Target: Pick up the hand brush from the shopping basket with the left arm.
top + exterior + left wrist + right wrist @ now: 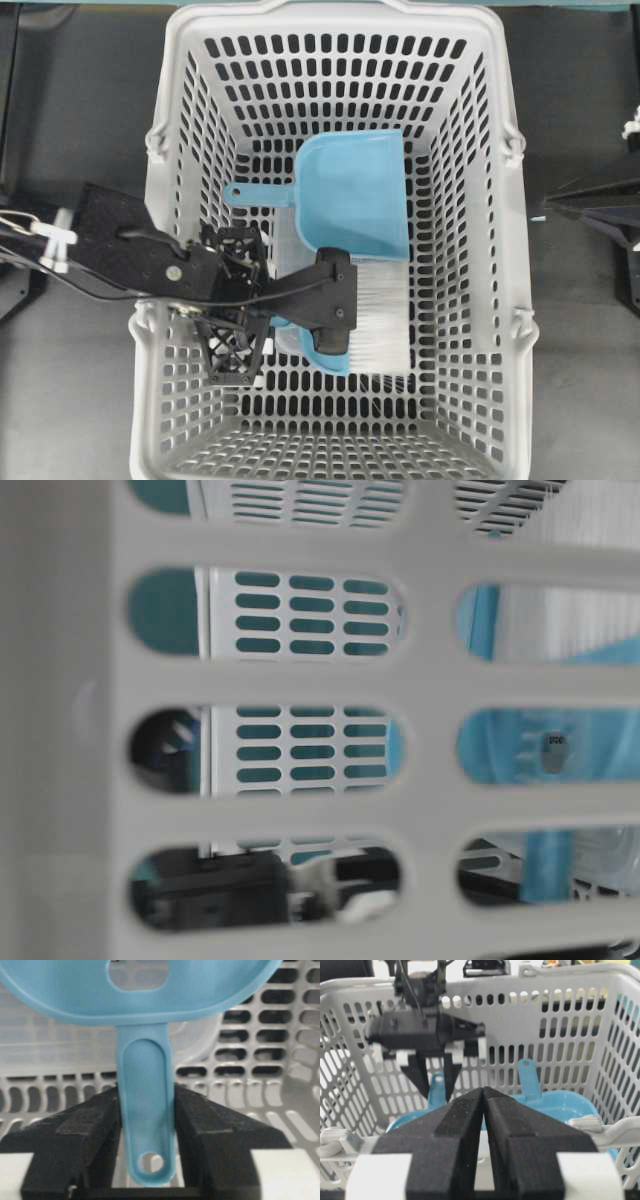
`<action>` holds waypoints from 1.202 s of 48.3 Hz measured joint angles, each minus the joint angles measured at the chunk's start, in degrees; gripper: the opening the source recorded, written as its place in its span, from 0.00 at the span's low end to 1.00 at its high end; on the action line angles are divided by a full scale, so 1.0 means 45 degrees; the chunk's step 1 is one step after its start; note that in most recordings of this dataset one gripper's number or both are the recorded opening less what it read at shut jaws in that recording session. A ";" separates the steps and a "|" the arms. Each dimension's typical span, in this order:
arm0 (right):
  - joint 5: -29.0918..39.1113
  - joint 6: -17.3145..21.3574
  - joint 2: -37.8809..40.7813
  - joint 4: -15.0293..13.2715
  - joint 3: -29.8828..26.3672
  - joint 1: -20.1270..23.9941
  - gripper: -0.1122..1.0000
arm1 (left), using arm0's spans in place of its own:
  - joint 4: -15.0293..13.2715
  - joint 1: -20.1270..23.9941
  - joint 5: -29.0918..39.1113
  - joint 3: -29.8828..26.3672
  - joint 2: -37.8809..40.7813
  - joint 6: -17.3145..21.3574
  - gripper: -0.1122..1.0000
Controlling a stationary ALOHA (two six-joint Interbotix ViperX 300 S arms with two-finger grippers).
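Your left claw (pixel 300 300) sits deep inside the shopping basket (pixel 500 250), its near wall close behind. Just beyond it the dustpan (pixel 355 195) crowds the hand brush (pixel 375 320); open floor lies farther ahead.

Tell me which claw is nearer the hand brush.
Left. The left claw is inside the shopping basket, its fingers on either side of the hand brush handle. The right claw sits shut outside the basket's rim, well away from the brush.
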 measured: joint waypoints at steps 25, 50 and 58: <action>-0.0020 0.0000 0.0000 0.0000 0.0020 0.0000 0.10 | 0.0000 0.0273 0.2676 -0.2910 -0.0742 0.0977 0.37; -0.0039 0.0352 0.0020 0.0020 0.0078 0.0000 0.10 | 0.0000 0.1172 0.0801 -0.3281 -0.2891 0.1074 0.37; -0.0039 0.0527 0.0000 0.0020 0.0137 0.0000 0.10 | 0.0020 0.1270 0.0488 -0.3281 -0.3320 0.1660 0.37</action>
